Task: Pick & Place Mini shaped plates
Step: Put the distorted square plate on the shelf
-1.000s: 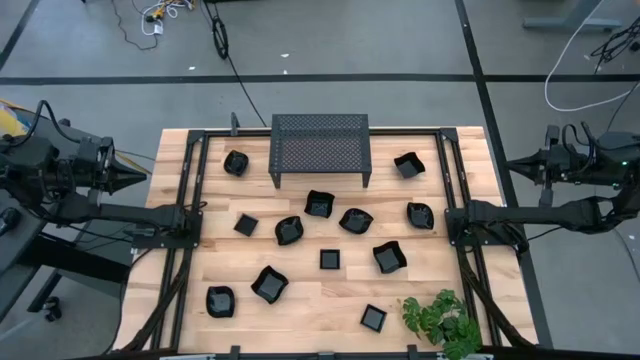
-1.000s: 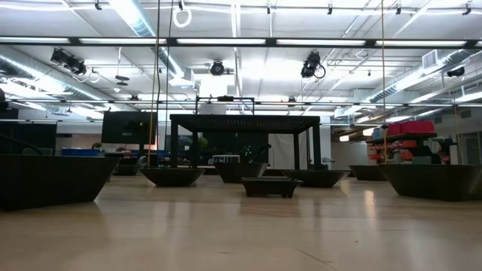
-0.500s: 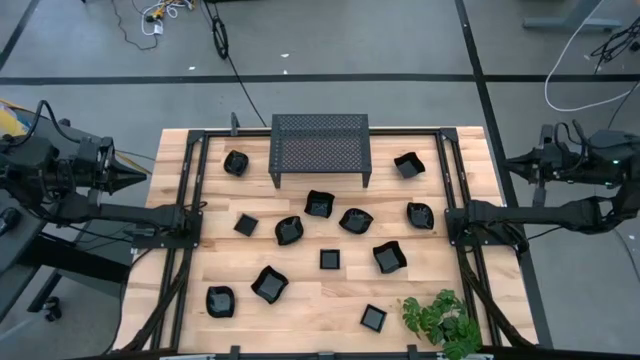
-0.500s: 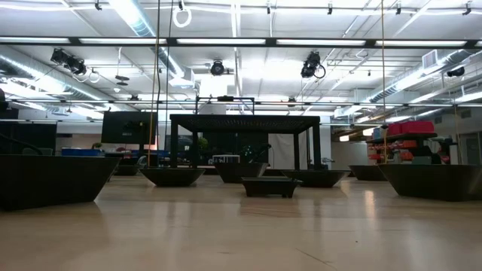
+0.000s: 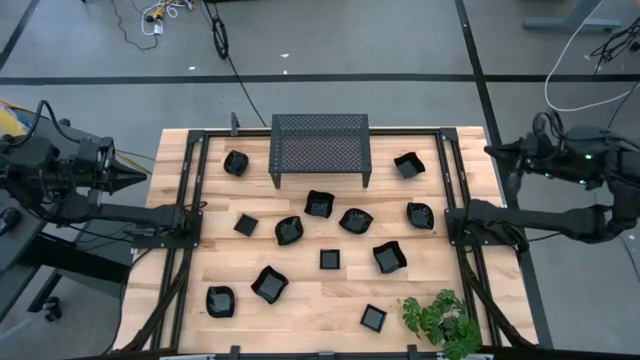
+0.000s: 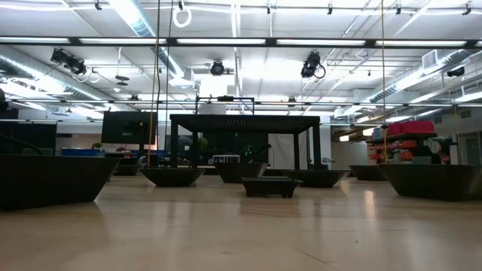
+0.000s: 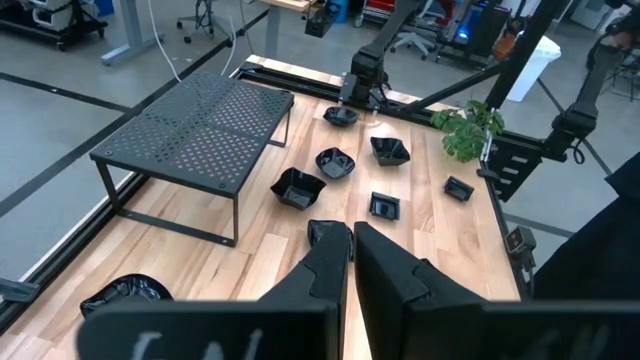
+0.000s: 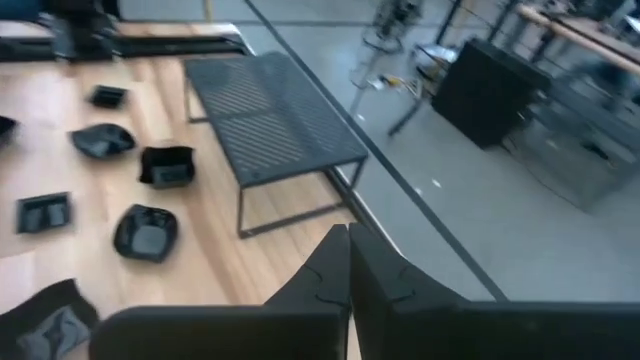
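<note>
Overhead, a pale wooden table (image 5: 330, 300) fills the frame between two dark arms, both off its edges, the left still and the right moving. Largest on the boards is a black perforated-metal stand (image 5: 320, 146) on legs, set at the far middle edge. A small leafy green plant (image 5: 441, 322) sits at the near right corner.

Scattered across the wood lie the mini shaped plates (image 5: 354, 220), a dozen glossy black dishes, all resting flat on the table and none of them touched by either arm. One sits at each side of the stand, a loose cluster of wavy-edged and rounded ones lies just in front of it, and small square ones (image 5: 329, 259) are dotted toward the near edge, with one beside the plant.

Beyond the table's left side, the left gripper (image 5: 131, 177) hangs over the floor, its fingers (image 7: 325, 265) pressed together on nothing. Off the right edge, the right gripper (image 5: 497, 151) points toward the table near the far corner, its fingers (image 8: 325, 275) likewise clenched and empty.
</note>
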Motion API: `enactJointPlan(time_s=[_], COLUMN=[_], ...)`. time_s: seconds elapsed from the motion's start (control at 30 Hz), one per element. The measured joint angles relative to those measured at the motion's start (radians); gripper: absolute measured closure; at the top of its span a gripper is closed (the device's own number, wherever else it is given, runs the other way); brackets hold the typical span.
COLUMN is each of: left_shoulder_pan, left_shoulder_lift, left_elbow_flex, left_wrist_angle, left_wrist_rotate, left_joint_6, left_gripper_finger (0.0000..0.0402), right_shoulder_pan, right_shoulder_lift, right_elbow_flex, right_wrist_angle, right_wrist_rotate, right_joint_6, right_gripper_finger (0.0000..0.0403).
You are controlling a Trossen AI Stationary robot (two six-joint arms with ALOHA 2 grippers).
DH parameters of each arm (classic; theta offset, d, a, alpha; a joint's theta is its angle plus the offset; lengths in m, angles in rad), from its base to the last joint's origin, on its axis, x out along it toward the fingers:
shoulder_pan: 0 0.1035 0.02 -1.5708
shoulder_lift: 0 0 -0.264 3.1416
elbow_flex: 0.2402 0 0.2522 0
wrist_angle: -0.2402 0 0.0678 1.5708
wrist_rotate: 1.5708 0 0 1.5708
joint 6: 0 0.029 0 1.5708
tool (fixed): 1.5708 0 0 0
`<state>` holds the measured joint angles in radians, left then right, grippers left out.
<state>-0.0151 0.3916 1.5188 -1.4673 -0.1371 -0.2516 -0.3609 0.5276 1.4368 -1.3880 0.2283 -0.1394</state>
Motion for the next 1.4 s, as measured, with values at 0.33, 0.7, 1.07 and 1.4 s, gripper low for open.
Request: enactJointPlan(time_s=[0.33, 0.7, 1.07, 1.4], left_shoulder_pan=[0.0, 0.0, 0.0, 0.0], left_shoulder_lift=[0.0, 0.0, 0.0, 0.0], left_elbow_flex=[0.0, 0.0, 0.0, 0.0], left_wrist_angle=[0.0, 0.0, 0.0, 0.0], left_wrist_rotate=[0.0, 0.0, 0.0, 0.0], left_joint_6=[0.0, 0.0, 0.0, 0.0], left_gripper_finger=[0.0376, 0.0376, 0.0376, 0.0376], right_shoulder_pan=[-0.228, -0.397, -0.404, -0.403], right_shoulder_lift=[0.126, 0.254, 0.234, 0.23], right_elbow_flex=[0.0, 0.0, -0.228, -0.459], right_wrist_angle=[-0.002, -0.055, -0.038, 0.112], right_wrist_rotate=[-0.005, -0.014, -0.011, -0.074], right_joint_6=[0.145, 0.271, 0.27, 0.259], right_gripper_finger=[0.0399, 0.0385, 0.0331, 0.0278])
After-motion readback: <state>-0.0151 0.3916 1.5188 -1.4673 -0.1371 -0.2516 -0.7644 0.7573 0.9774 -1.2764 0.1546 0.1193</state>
